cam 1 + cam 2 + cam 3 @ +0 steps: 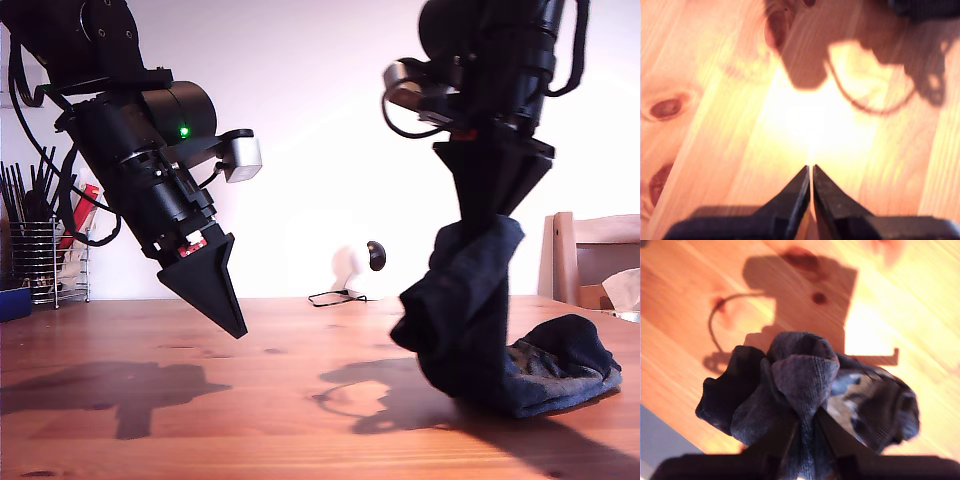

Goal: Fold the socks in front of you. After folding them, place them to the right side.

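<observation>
Dark blue-grey socks (470,300) hang bunched from my second gripper (492,222), which is shut on them at the exterior view's right. Their lower part (555,375) rests in a heap on the wooden table (200,400). In the second wrist view the knit fabric (805,375) bulges out between the black fingers (777,437). My first gripper (238,330) hovers just above the table at the exterior view's left, shut with nothing in it. The first wrist view shows its fingertips (811,172) together over bare wood.
A wire rack with utensils (40,250) and a blue box (14,302) stand at the far edge on the exterior view's left. A wooden chair (595,255) and a tissue (622,292) sit at the exterior view's right. A thin cable (335,296) lies at the back middle.
</observation>
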`<state>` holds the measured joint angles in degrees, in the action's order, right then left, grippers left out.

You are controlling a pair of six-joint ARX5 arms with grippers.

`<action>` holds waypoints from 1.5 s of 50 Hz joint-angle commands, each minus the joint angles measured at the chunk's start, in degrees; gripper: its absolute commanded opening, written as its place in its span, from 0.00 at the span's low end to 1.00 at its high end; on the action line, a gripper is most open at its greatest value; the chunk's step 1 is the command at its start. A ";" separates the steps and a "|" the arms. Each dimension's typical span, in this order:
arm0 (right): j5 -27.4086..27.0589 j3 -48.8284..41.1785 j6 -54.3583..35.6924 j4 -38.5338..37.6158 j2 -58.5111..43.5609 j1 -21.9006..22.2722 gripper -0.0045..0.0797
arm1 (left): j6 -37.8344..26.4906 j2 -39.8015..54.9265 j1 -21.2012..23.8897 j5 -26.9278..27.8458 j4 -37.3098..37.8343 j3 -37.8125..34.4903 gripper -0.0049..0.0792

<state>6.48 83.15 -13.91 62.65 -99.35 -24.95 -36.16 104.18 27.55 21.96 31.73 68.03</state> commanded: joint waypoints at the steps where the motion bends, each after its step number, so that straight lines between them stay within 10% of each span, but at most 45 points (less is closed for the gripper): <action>1: -0.24 0.20 0.02 -0.13 -0.44 0.52 0.04 | 0.13 -0.07 -0.07 0.07 -0.13 -0.15 0.04; 75: -11.58 -11.39 -6.27 -10.34 -2.14 10.32 0.05 | 0.13 -0.07 -2.36 0.04 -0.02 -0.15 0.04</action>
<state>-4.99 73.41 -19.79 52.58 -100.51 -15.22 -36.16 104.18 25.34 21.96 31.73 68.03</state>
